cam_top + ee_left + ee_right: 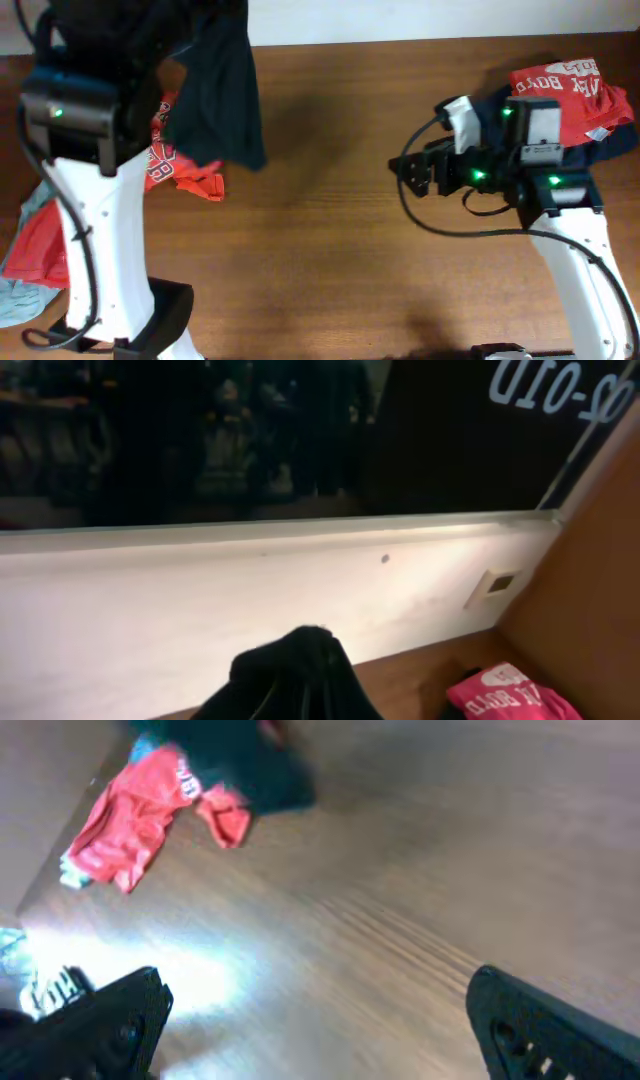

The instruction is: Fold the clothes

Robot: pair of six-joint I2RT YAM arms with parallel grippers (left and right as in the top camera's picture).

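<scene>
A dark navy garment (222,95) hangs from my left gripper, lifted high above the table's back left. In the left wrist view the garment (295,680) bunches over the jaws and hides the fingers. A pile of red and light-blue clothes (40,240) lies at the left edge, with a red printed piece (185,170) under the hanging garment. My right gripper (415,175) is open and empty over the bare wood right of centre; its two black fingers (320,1030) are spread wide. A folded stack with a red printed shirt (565,90) on top sits at the back right.
The wooden table (330,260) runs between the two arms. A white wall (200,590) stands behind the back edge. The left arm's white base (100,280) stands at the front left, the right arm's base (590,270) at the front right.
</scene>
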